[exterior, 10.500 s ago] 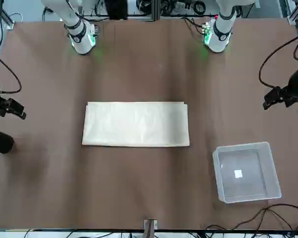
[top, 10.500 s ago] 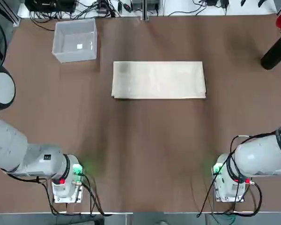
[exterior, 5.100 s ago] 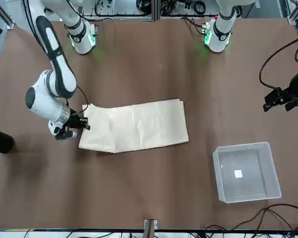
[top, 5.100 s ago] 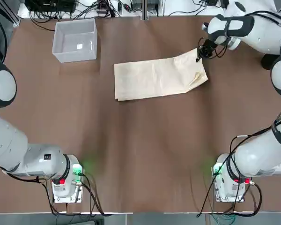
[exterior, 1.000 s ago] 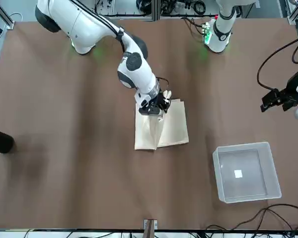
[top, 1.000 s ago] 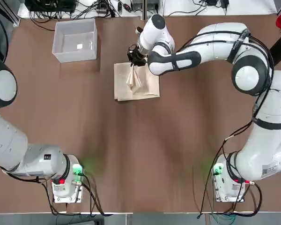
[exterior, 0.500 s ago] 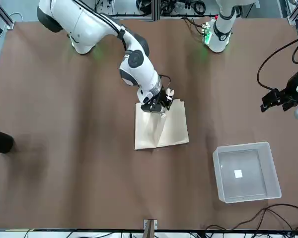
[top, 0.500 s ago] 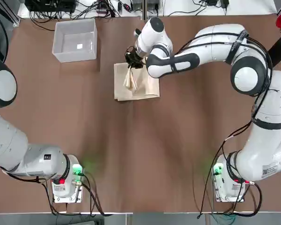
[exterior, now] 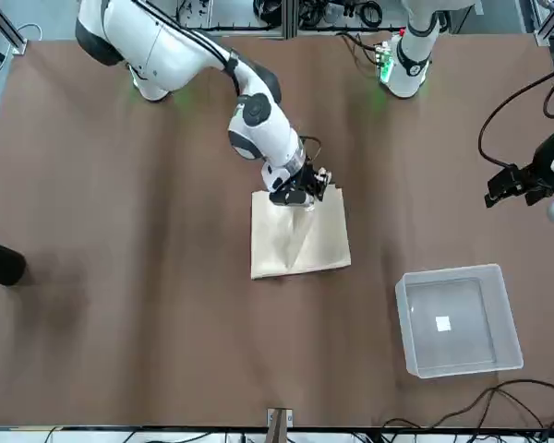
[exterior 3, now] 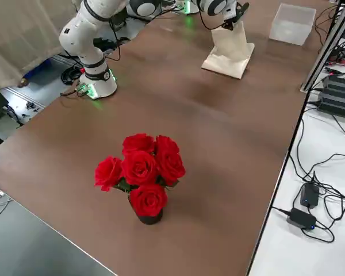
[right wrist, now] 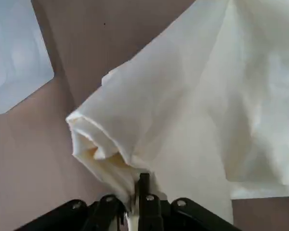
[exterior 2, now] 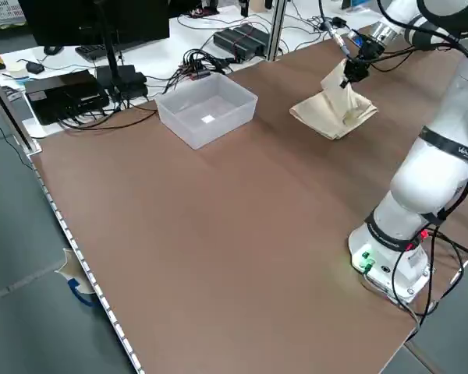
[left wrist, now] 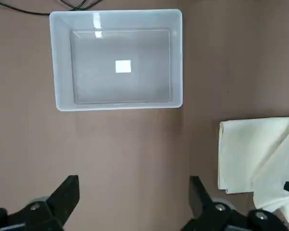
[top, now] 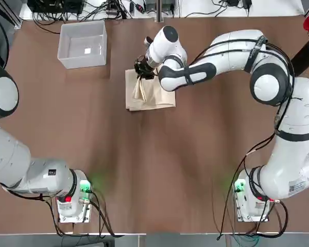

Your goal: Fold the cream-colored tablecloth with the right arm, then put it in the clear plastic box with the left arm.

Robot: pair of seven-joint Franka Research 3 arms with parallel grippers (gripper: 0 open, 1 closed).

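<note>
Cream fabric is pinched between the closed fingers of the right gripper [top: 140, 69], which is held over the far edge of the cream-colored tablecloth [top: 150, 91], near the middle of the brown table [top: 159, 170]. A corner of the cloth is lifted into a small tent under the gripper, while the rest lies flat in a roughly square folded stack just below it. In the right wrist view the gathered fabric [right wrist: 135, 139] is seen bunched into soft rolled pleats at the fingertips. The cloth is plain and unpatterned, with layered edges visible along one side.

The clear plastic box [top: 83, 43] stands well apart from the cloth toward the far left corner; a small white mark [left wrist: 123, 66] is seen on its bottom, but no writing can be read on it.

The left gripper [left wrist: 135, 204] is held above the table near the box, its fingers spread apart and holding nothing.
</note>
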